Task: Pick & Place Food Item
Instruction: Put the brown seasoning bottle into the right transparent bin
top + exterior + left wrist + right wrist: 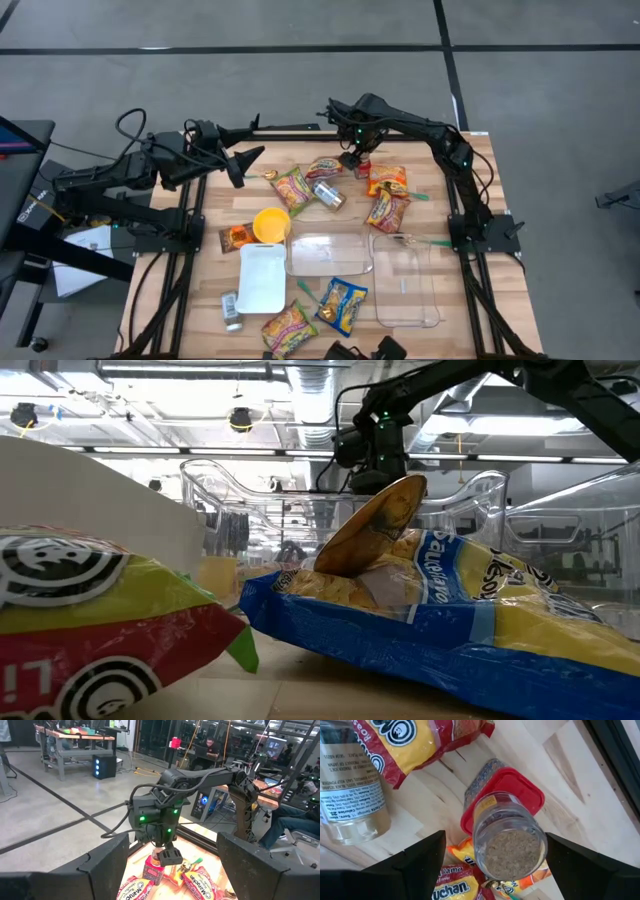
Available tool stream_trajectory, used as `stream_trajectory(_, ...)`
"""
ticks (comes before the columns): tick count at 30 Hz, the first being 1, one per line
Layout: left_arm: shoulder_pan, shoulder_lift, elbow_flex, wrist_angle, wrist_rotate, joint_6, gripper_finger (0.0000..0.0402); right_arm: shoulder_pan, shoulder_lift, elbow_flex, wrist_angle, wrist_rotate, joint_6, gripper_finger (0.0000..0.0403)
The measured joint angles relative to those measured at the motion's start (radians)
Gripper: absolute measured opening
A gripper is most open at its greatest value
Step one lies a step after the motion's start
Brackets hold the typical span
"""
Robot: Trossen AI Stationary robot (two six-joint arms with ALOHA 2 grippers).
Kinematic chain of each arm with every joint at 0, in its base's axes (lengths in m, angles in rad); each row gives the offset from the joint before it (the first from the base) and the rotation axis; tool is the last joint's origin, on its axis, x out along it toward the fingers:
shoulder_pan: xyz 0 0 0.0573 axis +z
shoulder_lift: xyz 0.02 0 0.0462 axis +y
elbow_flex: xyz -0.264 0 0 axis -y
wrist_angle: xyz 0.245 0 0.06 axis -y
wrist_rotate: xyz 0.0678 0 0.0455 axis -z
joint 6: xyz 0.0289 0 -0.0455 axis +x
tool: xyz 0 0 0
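A spice jar (pixel 507 840) stands on a red-lidded container near the table's far edge, its clear end up and showing brown granules; it is also in the high view (pixel 362 167). My right gripper (pixel 495 835) (pixel 354 157) points down over it, open, one finger on each side of the jar's upper end. A gap shows at one finger; the other finger is close to the glass. My left gripper (pixel 240 162) waits open and level above the table's left edge, pointing at the right arm (pixel 160 820).
Ramen packs (pixel 292 188) (pixel 388 210) (pixel 387 178) and a clear jar (pixel 350 795) lie around the spice jar. Nearer are a yellow bowl (pixel 271 224), a white tray (pixel 262 278), two clear bins (pixel 328 254) (pixel 405 285) and a blue chip bag (pixel 450 610).
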Motion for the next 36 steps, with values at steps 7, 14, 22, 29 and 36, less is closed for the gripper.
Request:
stream_trajectory(7,0.0,0.0,0.0,0.0,0.0,0.0,0.0297,-0.005,0.0,0.0,0.0,-0.002,0.015,0.0321)
stream_trajectory(14,0.0,0.0,0.0,0.0,0.0,0.0,0.0297,-0.004,0.0,0.0,0.0,-0.002,0.019,0.0292)
stream_trajectory(22,0.0,0.0,0.0,0.0,0.0,0.0,0.0297,-0.006,0.0,0.0,0.001,-0.001,0.001,0.0258)
stream_trajectory(29,0.0,0.0,0.0,0.0,0.0,0.0,0.0297,-0.008,0.0,0.0,0.001,-0.001,-0.008,0.0218)
stream_trajectory(36,0.0,0.0,0.0,0.0,0.0,0.0,0.0297,-0.013,0.0,0.002,0.0,-0.001,-0.008,0.0168)
